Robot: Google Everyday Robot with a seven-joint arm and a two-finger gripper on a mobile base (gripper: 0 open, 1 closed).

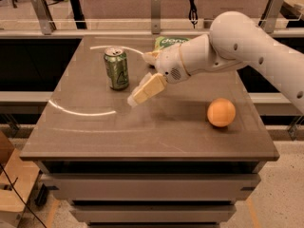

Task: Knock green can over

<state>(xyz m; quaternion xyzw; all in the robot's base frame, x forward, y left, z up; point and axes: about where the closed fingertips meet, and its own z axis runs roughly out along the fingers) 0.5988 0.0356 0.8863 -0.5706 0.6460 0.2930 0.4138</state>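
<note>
**Can upright, left of the open gripper**

We see the green can [116,69] standing upright on the back left part of the table [95,137]. The gripper [138,79] hangs just to its right, above the tabletop, jaws spread wide and holding nothing. The can sits outside the jaws, near the lower finger [147,90] but clear of it. Behind the arm lies a green snack bag [168,42]; an orange [221,112] rests well to the right.
</note>
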